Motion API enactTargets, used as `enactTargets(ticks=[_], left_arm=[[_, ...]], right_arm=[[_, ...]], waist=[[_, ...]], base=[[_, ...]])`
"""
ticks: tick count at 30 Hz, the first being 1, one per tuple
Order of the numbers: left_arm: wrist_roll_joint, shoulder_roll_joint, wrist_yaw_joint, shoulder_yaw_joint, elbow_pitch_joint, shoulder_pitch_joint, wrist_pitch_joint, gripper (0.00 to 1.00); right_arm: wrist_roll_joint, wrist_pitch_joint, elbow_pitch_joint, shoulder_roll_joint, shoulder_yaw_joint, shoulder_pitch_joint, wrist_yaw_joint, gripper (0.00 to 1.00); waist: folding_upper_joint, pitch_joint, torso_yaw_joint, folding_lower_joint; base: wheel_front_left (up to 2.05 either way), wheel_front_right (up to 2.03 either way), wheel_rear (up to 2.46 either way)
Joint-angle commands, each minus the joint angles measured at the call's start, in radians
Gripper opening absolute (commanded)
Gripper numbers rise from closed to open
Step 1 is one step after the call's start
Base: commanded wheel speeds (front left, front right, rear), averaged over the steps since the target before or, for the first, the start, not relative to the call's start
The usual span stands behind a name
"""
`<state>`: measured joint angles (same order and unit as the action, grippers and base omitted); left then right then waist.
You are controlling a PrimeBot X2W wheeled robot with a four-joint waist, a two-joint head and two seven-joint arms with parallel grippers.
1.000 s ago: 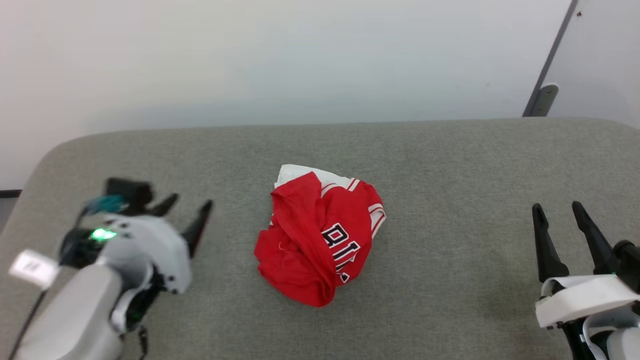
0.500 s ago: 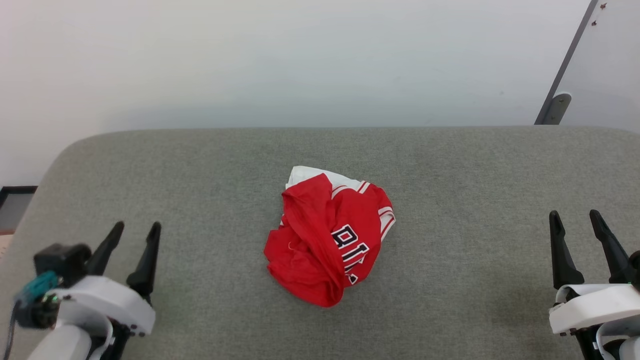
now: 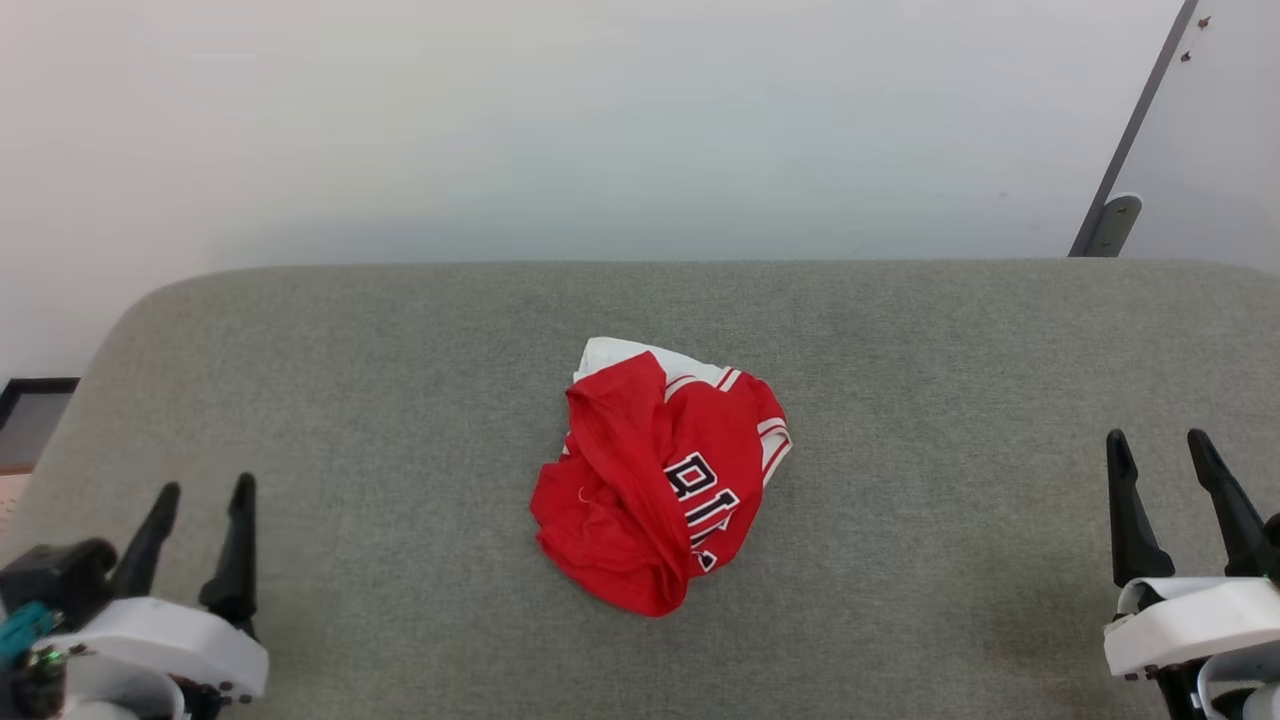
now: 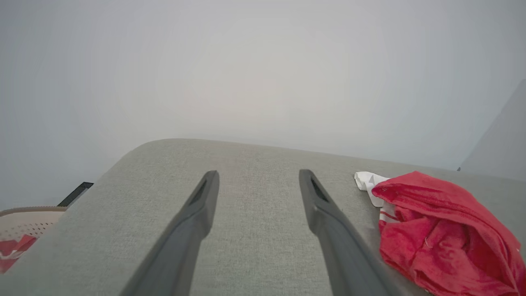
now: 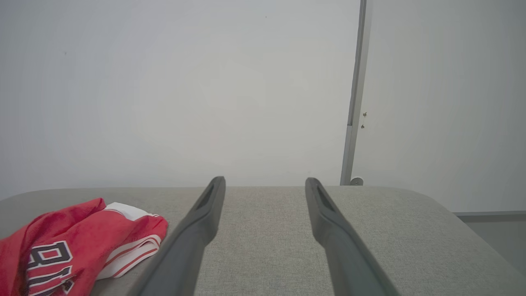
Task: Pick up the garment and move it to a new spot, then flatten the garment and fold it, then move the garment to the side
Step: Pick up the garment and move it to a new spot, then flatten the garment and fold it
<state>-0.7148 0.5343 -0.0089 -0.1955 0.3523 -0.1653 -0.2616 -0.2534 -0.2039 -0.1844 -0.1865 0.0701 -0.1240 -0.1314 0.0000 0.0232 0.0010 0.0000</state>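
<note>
The garment point(image 3: 655, 480) is a red jersey with white sleeves, striped trim and black lettering, lying crumpled in a heap at the middle of the grey padded table point(image 3: 400, 340). It also appears at the right of the left wrist view as the garment point(image 4: 444, 230) and at the lower left of the right wrist view as the garment point(image 5: 74, 246). My left gripper point(image 3: 205, 490) hangs open at the lower left, well apart from the heap. Over the table's right side my right gripper point(image 3: 1160, 440) is open too. Nothing sits between either pair of fingers.
A pale wall rises behind the table. A grey post point(image 3: 1130, 150) with a bracket stands at the back right. Left of the table a perforated basket point(image 4: 24, 222) holds something red. The table's left end is rounded.
My left arm has drawn back from beside the garment to the lower left corner, fingers now pointing up the view. The head camera shifted slightly. The garment lies as before.
</note>
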Motion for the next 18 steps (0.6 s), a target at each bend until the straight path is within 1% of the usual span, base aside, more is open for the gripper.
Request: enactTargets(ticks=[1, 5, 9, 18], left_arm=[[0.012, -0.008, -0.002, 0.018, -0.007, 0.016, -0.004, 1.0], [0.043, -0.027, -0.008, 0.066, -0.023, 0.044, -0.004, 1.0], [0.072, -0.041, -0.019, 0.093, -0.031, 0.058, -0.004, 1.0], [0.101, -0.056, -0.034, 0.115, -0.04, 0.069, -0.004, 1.0]], right_arm=[[0.004, -0.005, 0.002, 0.0, 0.003, 0.013, 0.001, 1.0], [0.005, -0.002, 0.004, 0.004, 0.008, 0.017, 0.001, 1.0], [0.006, 0.003, 0.008, 0.006, 0.012, 0.022, 0.001, 1.0], [0.009, 0.007, 0.012, 0.013, 0.006, 0.027, 0.001, 1.0]], waist=[[0.0, 0.0, 0.0, 0.0], [0.0, 0.0, 0.002, 0.0], [0.0, 0.0, 0.004, 0.0], [0.0, -0.004, 0.006, 0.0]], base=[[0.0, 0.0, 0.0], [0.0, 0.0, 0.0], [0.0, 0.0, 0.0], [0.0, 0.0, 0.0]])
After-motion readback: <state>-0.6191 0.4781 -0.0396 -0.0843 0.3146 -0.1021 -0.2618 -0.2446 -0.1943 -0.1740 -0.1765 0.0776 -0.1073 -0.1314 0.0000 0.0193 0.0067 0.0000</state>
